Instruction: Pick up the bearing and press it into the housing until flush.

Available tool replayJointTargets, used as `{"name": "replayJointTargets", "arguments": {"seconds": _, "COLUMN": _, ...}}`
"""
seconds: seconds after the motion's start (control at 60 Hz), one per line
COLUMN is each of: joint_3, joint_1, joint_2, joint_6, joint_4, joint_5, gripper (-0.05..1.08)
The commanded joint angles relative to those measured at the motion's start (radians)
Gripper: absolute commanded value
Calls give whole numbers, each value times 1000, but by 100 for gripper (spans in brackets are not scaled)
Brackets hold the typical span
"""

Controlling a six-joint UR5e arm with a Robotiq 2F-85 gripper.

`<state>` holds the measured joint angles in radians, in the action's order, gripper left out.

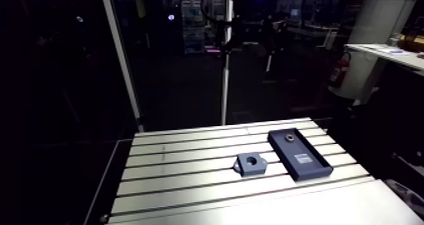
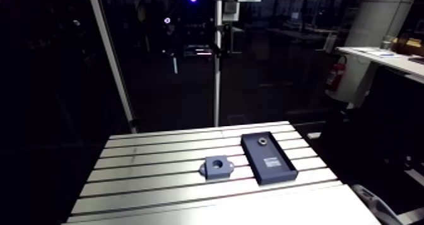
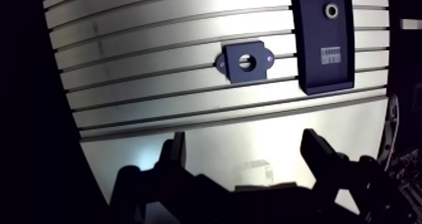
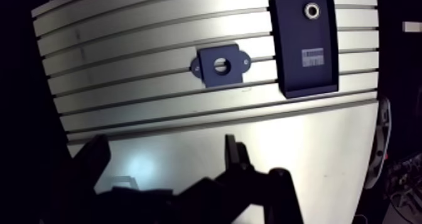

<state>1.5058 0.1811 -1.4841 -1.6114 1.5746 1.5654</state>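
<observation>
The housing [image 3: 233, 64], a small dark block with a round bore and two mounting ears, lies flat on the slotted table [image 3: 157, 69]. Beside it is a dark rectangular tray [image 3: 323, 76]. The bearing [image 3: 331, 10], a small metal ring, sits at the tray's far end. In the wrist view my gripper [image 3: 245, 148] hovers high over the table's near plain strip, well short of both parts, open, with nothing between its fingers [image 3: 176, 151]. The arm view shows the housing [image 1: 251, 164] and the tray [image 1: 301, 157] and also the gripper.
A white label [image 3: 330, 55] sits mid-tray. A white post [image 1: 224, 76] rises behind the table's far edge, and a slanted frame bar [image 1: 123, 63] stands at the far left corner. The table drops off close beyond the tray.
</observation>
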Motion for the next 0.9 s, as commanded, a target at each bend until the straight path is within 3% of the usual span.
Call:
{"name": "replayJointTargets", "arguments": {"seconds": 0.017, "joint_3": 55, "joint_1": 0, "joint_2": -74, "joint_6": -25, "joint_4": -91, "joint_5": 57, "gripper": 1}}
{"name": "replayJointTargets", "arguments": {"seconds": 0.55, "joint_3": 60, "joint_1": 0, "joint_2": -74, "joint_6": -25, "joint_4": -89, "joint_5": 57, "gripper": 1}}
{"name": "replayJointTargets", "arguments": {"seconds": 0.9, "joint_3": 52, "joint_1": 7, "joint_2": -71, "joint_6": -26, "joint_4": -85, "joint_5": 70, "gripper": 1}}
